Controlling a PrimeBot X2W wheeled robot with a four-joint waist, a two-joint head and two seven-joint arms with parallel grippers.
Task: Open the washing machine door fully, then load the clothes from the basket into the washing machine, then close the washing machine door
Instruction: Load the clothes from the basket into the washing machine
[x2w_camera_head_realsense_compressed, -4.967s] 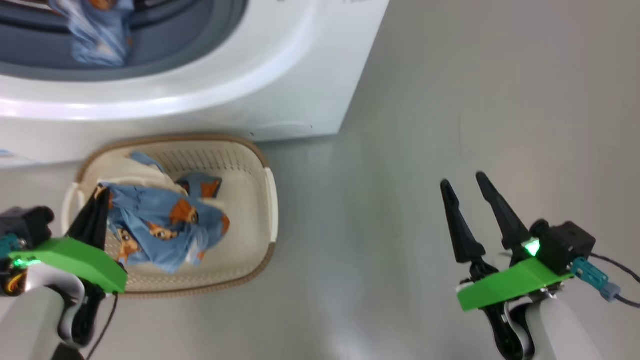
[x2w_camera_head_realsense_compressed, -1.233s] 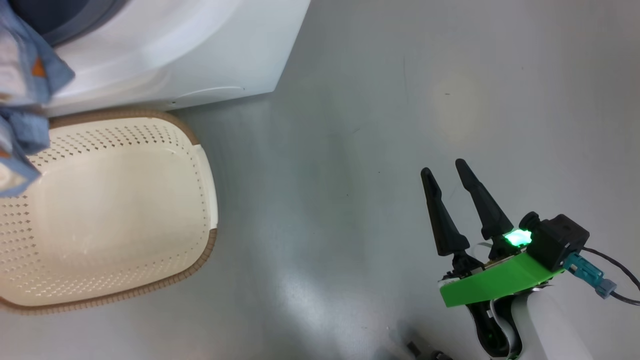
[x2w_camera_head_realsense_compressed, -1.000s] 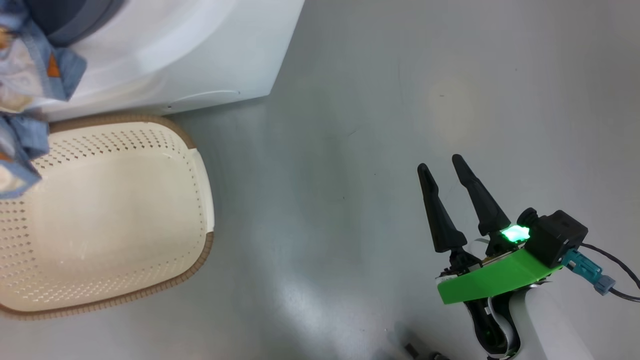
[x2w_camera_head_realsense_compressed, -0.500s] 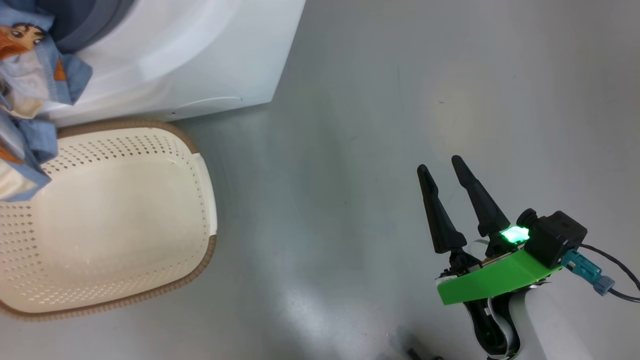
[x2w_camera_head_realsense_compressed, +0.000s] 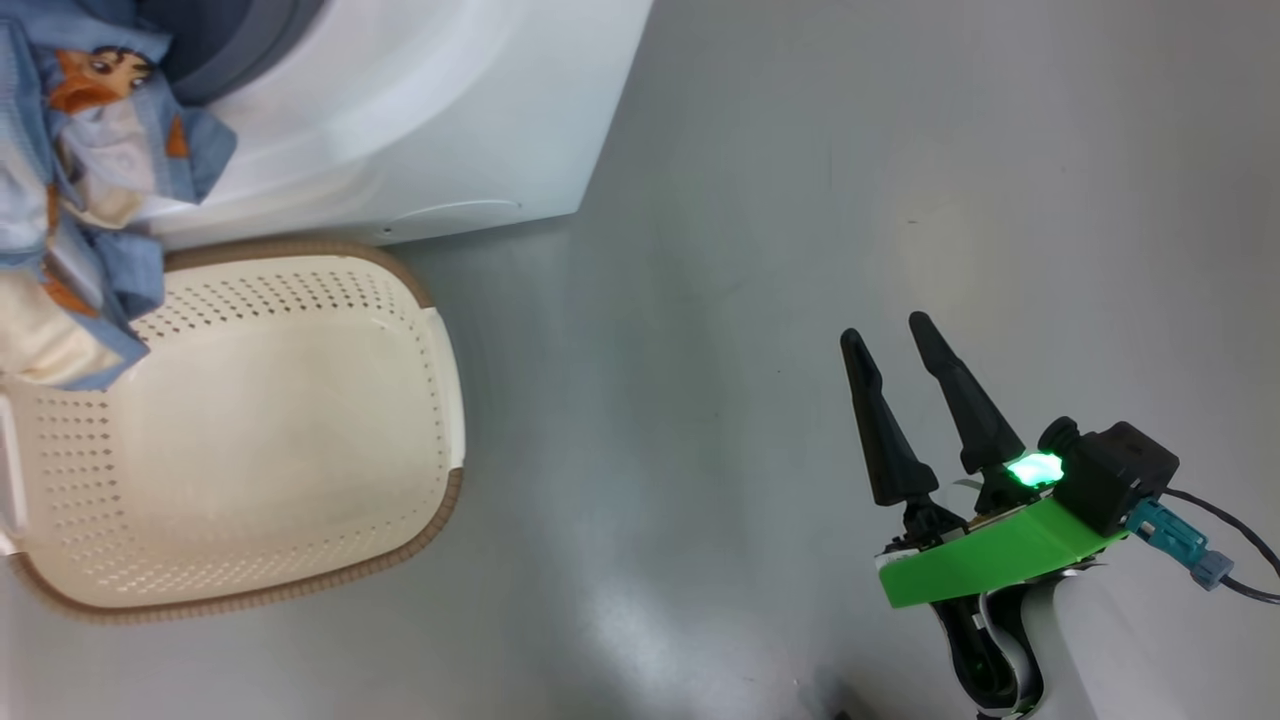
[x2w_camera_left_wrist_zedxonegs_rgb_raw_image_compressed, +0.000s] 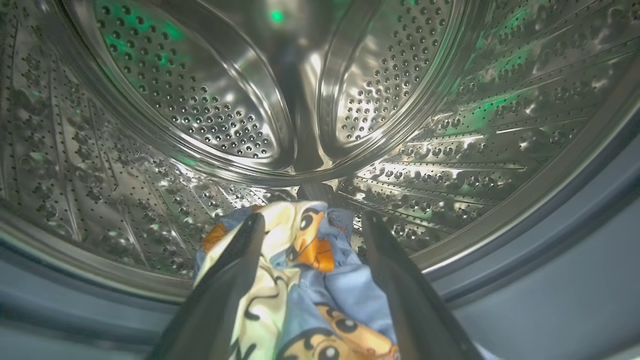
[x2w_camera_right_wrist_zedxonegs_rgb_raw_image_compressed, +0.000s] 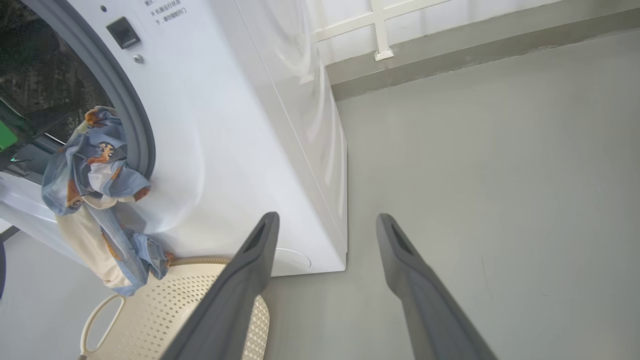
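Noted the washing machine (x2w_camera_right_wrist_zedxonegs_rgb_raw_image_compressed: 240, 130), white front and grey seal (x2w_camera_right_wrist_zedxonegs_rgb_raw_image_compressed: 137, 125), with the steel drum (x2w_camera_left_wrist_zedxonegs_rgb_raw_image_compressed: 200, 100) open to view. Found the basket (x2w_camera_head_realsense_compressed: 445, 400) on the floor (x2w_camera_head_realsense_compressed: 700, 300) just before it, bare of laundry. Found the clothes (x2w_camera_right_wrist_zedxonegs_rgb_raw_image_compressed: 95, 170), blue cartoon print with a cream garment, draped over the seal: one end inside the drum mouth, the rest hanging down the white front to about the basket rim. Recorded the left gripper (x2w_camera_left_wrist_zedxonegs_rgb_raw_image_compressed: 311, 220) at the drum mouth, fingers spread wide, cloth lying loose between them, not pinched. Recorded the right gripper (x2w_camera_head_realsense_compressed: 884, 327) over bare floor, well apart, fingers parted, holding nothing. Judged the bundle light, limp and liable to slide outward under its hanging weight. Advise taking hold at the bunched folds on the seal lip, or gathering the hanging cream end first.
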